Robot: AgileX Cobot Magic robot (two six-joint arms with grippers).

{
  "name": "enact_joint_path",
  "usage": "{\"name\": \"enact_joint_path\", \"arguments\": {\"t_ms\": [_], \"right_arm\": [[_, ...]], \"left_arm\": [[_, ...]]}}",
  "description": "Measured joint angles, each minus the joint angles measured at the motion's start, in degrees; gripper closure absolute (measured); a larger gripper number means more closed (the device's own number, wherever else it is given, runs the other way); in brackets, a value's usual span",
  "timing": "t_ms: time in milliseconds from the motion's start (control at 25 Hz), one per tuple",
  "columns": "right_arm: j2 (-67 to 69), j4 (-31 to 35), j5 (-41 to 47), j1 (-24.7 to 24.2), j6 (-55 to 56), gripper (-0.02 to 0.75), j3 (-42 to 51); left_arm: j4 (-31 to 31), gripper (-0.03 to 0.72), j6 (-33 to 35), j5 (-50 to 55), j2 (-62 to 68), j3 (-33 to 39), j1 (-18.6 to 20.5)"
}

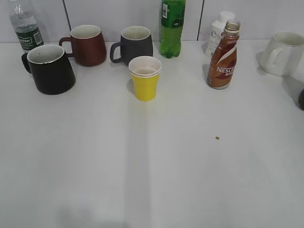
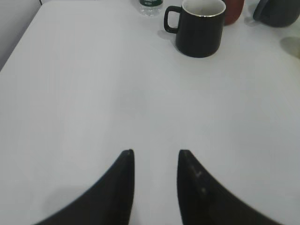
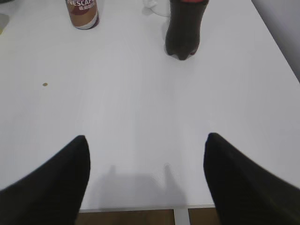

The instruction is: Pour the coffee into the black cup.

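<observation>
The coffee bottle (image 1: 224, 57), slim with a brown-and-white Nescafe label and no cap, stands upright at the back right; its base shows in the right wrist view (image 3: 82, 13). The black cup (image 1: 48, 68), white inside, stands at the back left with its handle to the left, and shows in the left wrist view (image 2: 200, 26). My left gripper (image 2: 155, 154) is open and empty, high over bare table well short of the cup. My right gripper (image 3: 145, 140) is wide open and empty near the table's front edge. Neither gripper shows in the exterior view.
A maroon mug (image 1: 87, 44), a dark grey mug (image 1: 134, 44), a yellow paper cup (image 1: 145, 78), a green soda bottle (image 1: 172, 27), a small white bottle (image 1: 217, 29), a water bottle (image 1: 25, 26) and a white mug (image 1: 286, 53) stand along the back. A dark soda bottle (image 3: 184, 28) stands right.
</observation>
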Motion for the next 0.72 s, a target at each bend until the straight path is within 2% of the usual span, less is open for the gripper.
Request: {"name": "enact_joint_path", "arguments": {"t_ms": [720], "right_arm": [[0.00, 0.04, -0.06, 0.00, 0.00, 0.148, 0.00]], "left_arm": [[0.00, 0.449, 0.00, 0.00, -0.02, 0.00, 0.18]]}}
